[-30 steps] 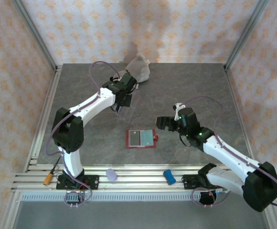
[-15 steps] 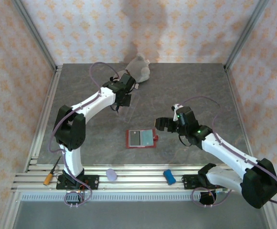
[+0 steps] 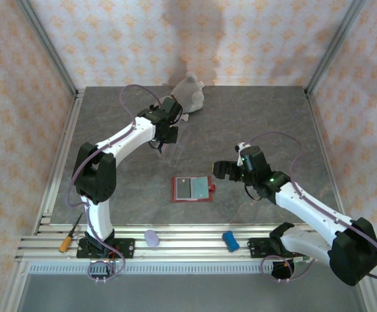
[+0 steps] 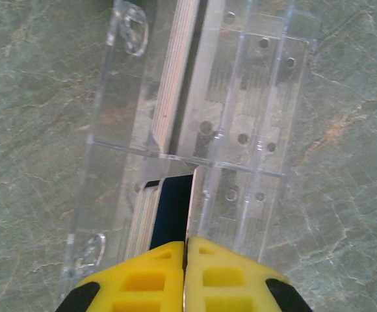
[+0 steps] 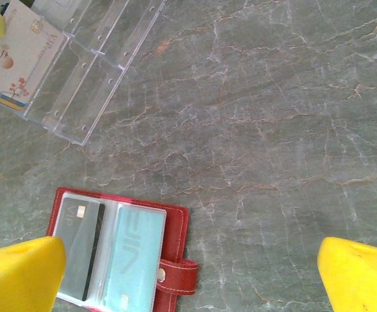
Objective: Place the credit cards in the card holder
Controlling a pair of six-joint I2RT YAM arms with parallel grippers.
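Credit cards (image 4: 171,71): packed on edge in a clear plastic case (image 4: 260,97) toward the rear left of the tabletop (image 3: 260,117). Two more already in the card holder (image 5: 120,253): dark card (image 5: 78,240) in the left pocket, teal card (image 5: 133,250) in the right. Card holder lying open and flat near tabletop centre, tab and snap pointing right, well apart from the case.

Left gripper (image 4: 185,247) over the case, jaws pressed together, thin edge of a pale card (image 4: 191,195) running out of the seam. Judged nipped on that one card, though seen edge-on only. In the right wrist view, a pale flower-print face leaning at the case's end. Right gripper (image 5: 188,273) just right of the card holder, jaws spread wide, holding nothing.

Handling, judged: light, stiff, slick plastic; springy if bent, not fragile; prone to slipping or pivoting in a pinch. Best taken by a short edge, flat faces between the pads, enough length left free to lead into a pocket.

Room: case walls and dividers close on both sides of the stack, so straight lift before any sideways travel. Bare tabletop between case and card holder. Pocket mouths narrow, film probably limp; likely need of the right jaws to pin the red cover.
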